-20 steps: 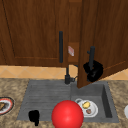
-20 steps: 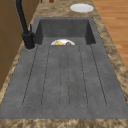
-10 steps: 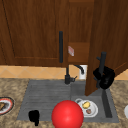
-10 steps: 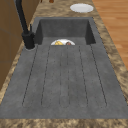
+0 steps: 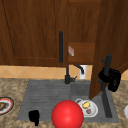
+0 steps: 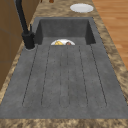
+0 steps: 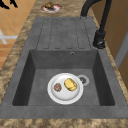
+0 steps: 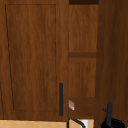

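Our left robot hand (image 5: pixel 34 116) hangs curled and empty at the sink's (image 5: pixel 45 95) front edge, beside the red ball (image 5: pixel 67 114). Our right robot hand (image 5: pixel 111 78) grips the open cabinet door's handle (image 5: pixel 107 68), holding the door (image 5: pixel 110 37) swung outward over the sink.

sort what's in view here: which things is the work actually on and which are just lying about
In hand: right hand curled round the handle of the open cabinet door.

Lying about: left hand in the air, red ball, plate of food in the sink, faucet, closed door.
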Controlling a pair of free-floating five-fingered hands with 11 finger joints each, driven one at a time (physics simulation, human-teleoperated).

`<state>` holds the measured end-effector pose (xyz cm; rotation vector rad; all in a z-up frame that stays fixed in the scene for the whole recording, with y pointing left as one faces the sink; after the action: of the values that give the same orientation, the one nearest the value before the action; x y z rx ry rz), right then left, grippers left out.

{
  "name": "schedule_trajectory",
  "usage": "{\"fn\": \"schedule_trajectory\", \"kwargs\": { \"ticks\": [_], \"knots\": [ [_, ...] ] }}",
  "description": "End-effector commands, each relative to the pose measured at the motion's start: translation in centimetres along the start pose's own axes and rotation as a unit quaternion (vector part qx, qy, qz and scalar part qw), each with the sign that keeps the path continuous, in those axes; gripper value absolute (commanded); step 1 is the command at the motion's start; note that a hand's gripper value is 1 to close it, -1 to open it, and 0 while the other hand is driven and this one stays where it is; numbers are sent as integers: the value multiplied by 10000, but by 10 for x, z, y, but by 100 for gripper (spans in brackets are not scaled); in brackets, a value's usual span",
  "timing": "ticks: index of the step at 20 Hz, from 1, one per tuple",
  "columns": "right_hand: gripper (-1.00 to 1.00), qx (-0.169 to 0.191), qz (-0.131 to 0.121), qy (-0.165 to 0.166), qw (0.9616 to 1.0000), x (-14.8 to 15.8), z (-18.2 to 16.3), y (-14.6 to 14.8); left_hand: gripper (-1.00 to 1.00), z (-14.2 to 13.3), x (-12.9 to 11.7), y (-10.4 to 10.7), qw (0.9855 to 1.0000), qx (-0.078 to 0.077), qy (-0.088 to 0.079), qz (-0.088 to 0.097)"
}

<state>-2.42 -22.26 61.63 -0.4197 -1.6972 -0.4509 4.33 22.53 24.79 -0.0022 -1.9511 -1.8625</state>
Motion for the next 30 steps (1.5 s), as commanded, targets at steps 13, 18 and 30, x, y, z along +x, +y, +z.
{"fn": "schedule_trajectory", "kwargs": {
  "ticks": [13, 18, 30],
  "knots": [
    [100, 436, -370, 108, 9983, 0, -18, -66, 0, 0, 0, 0, 10000, 0, 0, 0],
    [100, 640, -372, 151, 9971, -1, -18, -88, 0, 0, 0, 0, 10000, 0, 0, 0],
    [100, 1242, -472, 114, 9911, 3, -30, -148, 0, 0, 0, 0, 10000, 0, 0, 0]
  ]
}}
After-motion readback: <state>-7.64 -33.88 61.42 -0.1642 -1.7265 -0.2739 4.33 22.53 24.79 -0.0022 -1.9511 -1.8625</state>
